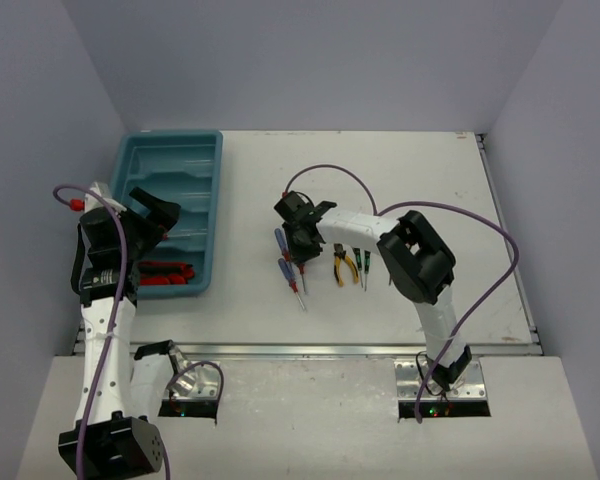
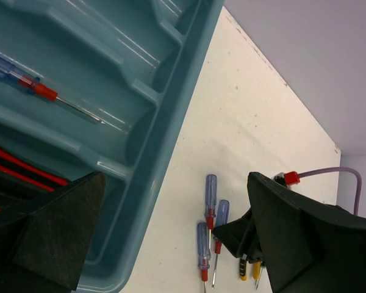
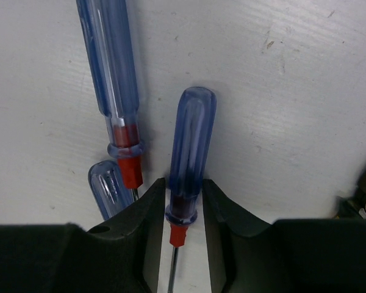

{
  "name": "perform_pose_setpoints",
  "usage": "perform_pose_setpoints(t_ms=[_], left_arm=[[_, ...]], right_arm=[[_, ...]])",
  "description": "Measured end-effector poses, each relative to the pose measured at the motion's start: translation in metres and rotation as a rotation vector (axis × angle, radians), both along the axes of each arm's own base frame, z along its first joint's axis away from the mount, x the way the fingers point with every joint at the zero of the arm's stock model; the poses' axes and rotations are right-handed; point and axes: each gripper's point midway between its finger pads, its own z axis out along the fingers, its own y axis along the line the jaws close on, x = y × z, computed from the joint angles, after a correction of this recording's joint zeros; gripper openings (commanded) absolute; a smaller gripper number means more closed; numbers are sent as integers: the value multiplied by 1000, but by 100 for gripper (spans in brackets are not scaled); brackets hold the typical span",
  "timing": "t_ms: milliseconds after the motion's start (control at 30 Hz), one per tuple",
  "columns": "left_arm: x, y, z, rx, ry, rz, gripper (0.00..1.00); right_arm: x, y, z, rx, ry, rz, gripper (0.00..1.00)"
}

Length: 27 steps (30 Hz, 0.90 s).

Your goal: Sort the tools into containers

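Observation:
My right gripper (image 3: 183, 183) is down on the table with its jaws closed against both sides of a blue-handled screwdriver (image 3: 192, 140), just above its red collar; the tool lies flat. Two more blue screwdrivers (image 3: 113, 79) (image 3: 110, 192) lie to its left. From above, the right gripper (image 1: 298, 235) covers only the handle of the screwdriver it grips. Yellow-handled pliers (image 1: 345, 265) and thin green-and-black screwdrivers (image 1: 361, 266) lie just to the right. My left gripper (image 2: 175, 180) hangs wide open and empty over the teal tray (image 1: 170, 160). The tray holds red-handled tools (image 1: 165, 272) and one blue screwdriver (image 2: 24, 78).
The tray (image 2: 171, 110) stands at the table's left, its long right wall facing the tool cluster. A purple cable (image 1: 330, 170) loops above the right arm. Bare white table (image 1: 430, 180) stretches to the right and the back.

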Motion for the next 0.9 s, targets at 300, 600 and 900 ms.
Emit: perform_pose_setpoints(t_ms=[300, 600, 900], left_arm=[[0, -18, -4, -37, -7, -89, 100], [-7, -151, -27, -213, -5, -522, 100], [-30, -243, 14, -376, -199, -863, 88]], right_arm=[[1, -8, 1, -11, -23, -20, 0], [-47, -22, 71, 240, -109, 127, 0], [-69, 13, 215, 785, -327, 382, 0]])
